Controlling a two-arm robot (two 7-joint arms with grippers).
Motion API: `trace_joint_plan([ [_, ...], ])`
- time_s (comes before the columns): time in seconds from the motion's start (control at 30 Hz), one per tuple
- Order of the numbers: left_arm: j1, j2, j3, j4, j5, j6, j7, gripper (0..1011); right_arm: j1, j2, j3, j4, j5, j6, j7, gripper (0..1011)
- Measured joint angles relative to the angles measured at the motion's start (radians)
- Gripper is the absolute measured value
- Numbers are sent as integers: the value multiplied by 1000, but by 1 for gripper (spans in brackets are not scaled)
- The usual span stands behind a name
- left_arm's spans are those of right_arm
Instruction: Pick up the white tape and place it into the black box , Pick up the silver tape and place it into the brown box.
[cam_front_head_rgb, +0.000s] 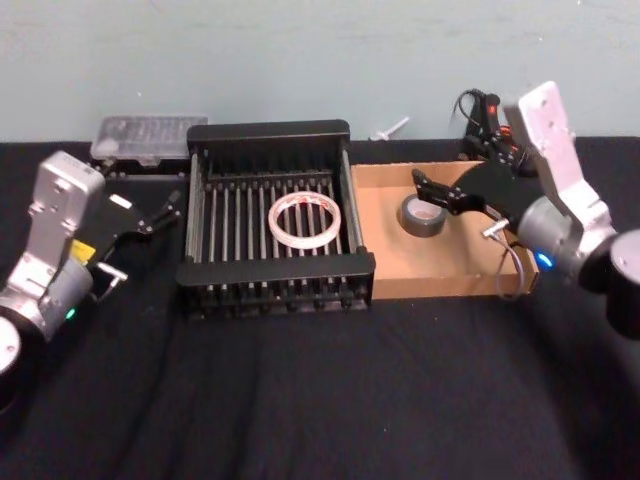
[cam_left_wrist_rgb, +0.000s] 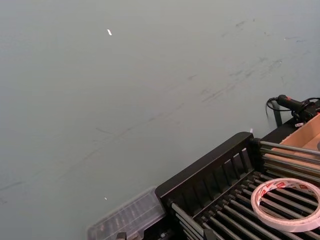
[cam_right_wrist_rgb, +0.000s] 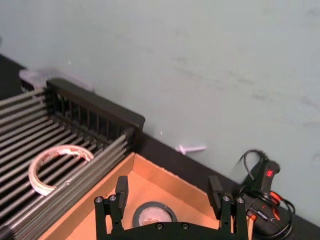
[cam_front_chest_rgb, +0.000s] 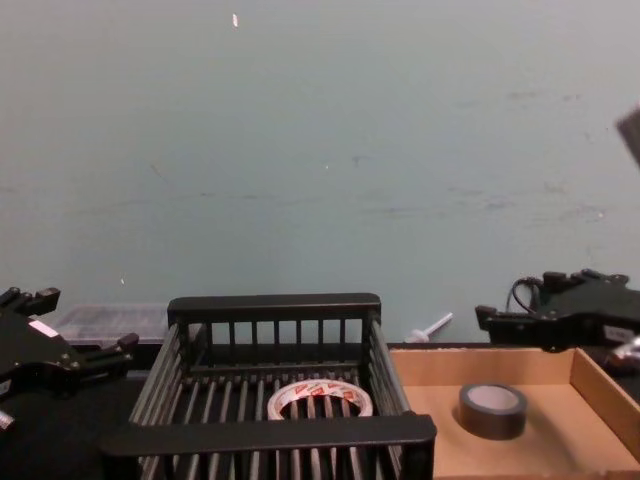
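Note:
The white tape (cam_front_head_rgb: 300, 241) (cam_left_wrist_rgb: 290, 225) (cam_right_wrist_rgb: 65, 149) (cam_front_chest_rgb: 290, 392) lies flat on the slatted floor of the black box (cam_front_head_rgb: 275, 270) (cam_left_wrist_rgb: 210, 170) (cam_right_wrist_rgb: 100, 105) (cam_front_chest_rgb: 270, 430), toward its right half. The silver tape (cam_front_head_rgb: 410, 222) (cam_right_wrist_rgb: 150, 206) (cam_front_chest_rgb: 490, 420) rests on the floor of the brown box (cam_front_head_rgb: 440, 282) (cam_right_wrist_rgb: 165, 180) (cam_front_chest_rgb: 560, 445), near its back left. My right gripper (cam_front_head_rgb: 442, 165) (cam_right_wrist_rgb: 168, 187) (cam_front_chest_rgb: 515, 300) hovers open above that roll, holding nothing. Left of the crate, my left gripper (cam_front_head_rgb: 165, 212) (cam_front_chest_rgb: 75, 320) stands open and empty.
A clear plastic case (cam_front_head_rgb: 148, 137) (cam_left_wrist_rgb: 127, 217) sits behind the crate's left corner. A black handheld device with a red light and cables (cam_front_head_rgb: 488, 118) (cam_right_wrist_rgb: 265, 185) lies behind the cardboard tray, a small white object (cam_front_head_rgb: 390, 128) beside it. Black cloth covers the table; a wall stands close behind.

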Motion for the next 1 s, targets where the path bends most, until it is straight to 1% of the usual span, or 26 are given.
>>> trace_joint_plan([
  [0.1,0,0,0,0,0,0,0,1001,-37,3,15,-25,6,-49,-6,1000],
  [0.13,0,0,0,0,0,0,0,1001,-56,4,23,-36,9,-79,-8,1000],
  [0.17,0,0,0,0,0,0,0,1001,-67,5,27,-41,11,-93,-8,1000],
  [0.2,0,0,0,0,0,0,0,1001,-85,7,34,-50,14,-124,-7,1000],
  [0.27,0,0,0,0,0,0,0,1001,-100,9,38,-57,16,-154,-4,1000],
  [0.3,0,0,0,0,0,0,0,1001,-115,11,41,-61,16,-182,0,1000],
  [0.33,0,0,0,0,0,0,0,1001,-115,11,41,-61,16,-182,0,1000],
  [0.37,0,0,0,0,0,0,0,1001,-127,12,43,-64,16,-202,3,1000],
  [0.43,0,0,0,0,0,0,0,1001,-141,12,44,-65,16,-218,5,1000],
  [0.53,0,0,0,0,0,0,0,1001,-152,10,46,-64,13,-223,6,1000],
  [0.77,0,0,0,0,0,0,0,1001,-156,-2,55,-44,9,-219,-1,1000],
  [1.0,0,0,0,0,0,0,0,1001,-155,-1,54,-44,8,-218,-1,1000],
])
